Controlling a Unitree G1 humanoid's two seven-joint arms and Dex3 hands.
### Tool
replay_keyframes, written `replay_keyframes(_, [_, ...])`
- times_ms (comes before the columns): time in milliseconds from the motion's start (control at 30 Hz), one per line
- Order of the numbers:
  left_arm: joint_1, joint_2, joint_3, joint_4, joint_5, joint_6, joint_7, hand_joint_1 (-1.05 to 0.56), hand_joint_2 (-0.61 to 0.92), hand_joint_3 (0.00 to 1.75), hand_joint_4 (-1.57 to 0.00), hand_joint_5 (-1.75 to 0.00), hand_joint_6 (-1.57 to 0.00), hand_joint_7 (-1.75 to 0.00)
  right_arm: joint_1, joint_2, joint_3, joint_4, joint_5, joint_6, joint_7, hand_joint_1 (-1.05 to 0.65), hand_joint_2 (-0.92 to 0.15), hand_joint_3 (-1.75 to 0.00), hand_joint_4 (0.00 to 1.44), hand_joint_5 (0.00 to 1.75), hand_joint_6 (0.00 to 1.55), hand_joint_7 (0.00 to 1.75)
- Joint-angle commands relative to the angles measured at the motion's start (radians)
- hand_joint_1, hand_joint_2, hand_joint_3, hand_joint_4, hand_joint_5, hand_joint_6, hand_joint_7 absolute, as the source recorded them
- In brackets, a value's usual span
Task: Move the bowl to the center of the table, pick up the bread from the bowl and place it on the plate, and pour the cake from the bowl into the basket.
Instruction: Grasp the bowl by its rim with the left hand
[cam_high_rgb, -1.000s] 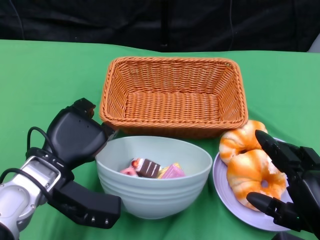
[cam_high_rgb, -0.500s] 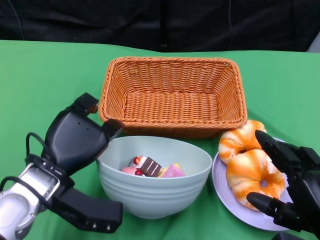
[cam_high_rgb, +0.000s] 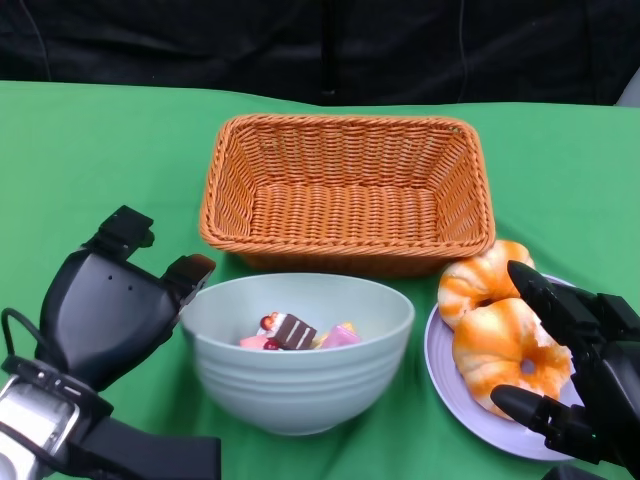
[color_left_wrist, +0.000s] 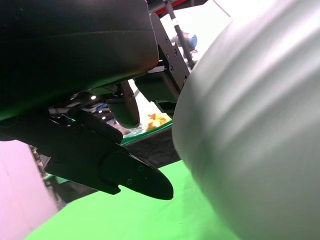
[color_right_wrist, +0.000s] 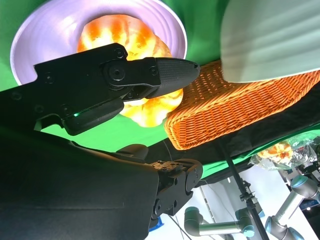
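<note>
A pale green bowl (cam_high_rgb: 300, 385) stands at the table's front middle with small cake pieces (cam_high_rgb: 290, 330) inside. My left hand (cam_high_rgb: 105, 320) is open by the bowl's left side, a fingertip at the rim and the thumb low beside the wall. The left wrist view shows the bowl (color_left_wrist: 250, 125) close against that hand's thumb (color_left_wrist: 120, 172). Two orange breads (cam_high_rgb: 505, 350) lie on the lilac plate (cam_high_rgb: 445, 385) to the right. My right hand (cam_high_rgb: 580, 370) is open, its fingers (color_right_wrist: 125, 75) spread above and below the front bread (color_right_wrist: 150, 107).
An empty orange wicker basket (cam_high_rgb: 345, 125) stands just behind the bowl, its near wall close to the bowl's far rim. Green cloth covers the table, with a dark backdrop beyond. The basket (color_right_wrist: 235, 110) and plate (color_right_wrist: 30, 45) also show in the right wrist view.
My left hand has swung left and toward the camera. The bowl has slid slightly left, its left rim a little higher. The right hand, breads and basket have not moved.
</note>
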Motion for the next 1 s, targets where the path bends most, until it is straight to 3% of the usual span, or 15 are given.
replay_keyframes(33, [0.037,0.008,0.030,-0.035,-0.009,0.026,-0.019,-0.50,0.77,0.00,-0.29,-1.02,-0.77,-0.01,0.004,-0.011,-0.007,0.003,0.007,-0.001,-0.004,-0.60,-0.92,-0.37,0.00,0.49,0.18,0.00])
replay_keyframes(233, [0.078,0.011,0.054,-0.079,-0.007,0.042,-0.031,-0.48,0.78,0.00,-0.29,-0.99,-0.74,0.00,0.007,-0.011,-0.007,0.001,0.009,-0.002,-0.002,-0.60,-0.92,-0.37,0.00,0.49,0.18,0.00])
replay_keyframes(367, [0.118,0.045,0.090,-0.160,-0.103,-0.052,-0.072,-0.48,0.80,0.01,-0.28,-0.97,-0.71,0.00,0.008,-0.011,-0.007,-0.005,0.008,0.003,0.002,-0.60,-0.92,-0.37,0.00,0.49,0.18,0.00])
replay_keyframes(500, [0.165,0.054,0.139,-0.245,-0.222,-0.127,-0.148,-0.48,0.81,0.01,-0.23,-1.00,-0.67,0.00,0.009,-0.011,-0.008,-0.008,0.009,0.007,0.007,-0.61,-0.92,-0.38,0.00,0.49,0.18,0.00])
replay_keyframes(833, [0.261,0.021,0.226,-0.388,-0.274,-0.134,-0.253,-0.50,0.81,0.01,-0.19,-0.98,-0.59,0.00,0.009,-0.011,-0.007,-0.008,0.005,0.007,0.007,-0.61,-0.92,-0.37,0.00,0.49,0.19,0.00])
replay_keyframes(1000, [0.337,0.016,0.274,-0.530,-0.403,-0.145,-0.392,-0.50,0.83,0.01,-0.17,-0.99,-0.58,0.00,0.007,-0.010,-0.006,-0.008,0.007,0.008,0.010,-0.61,-0.92,-0.38,0.00,0.49,0.18,0.00])
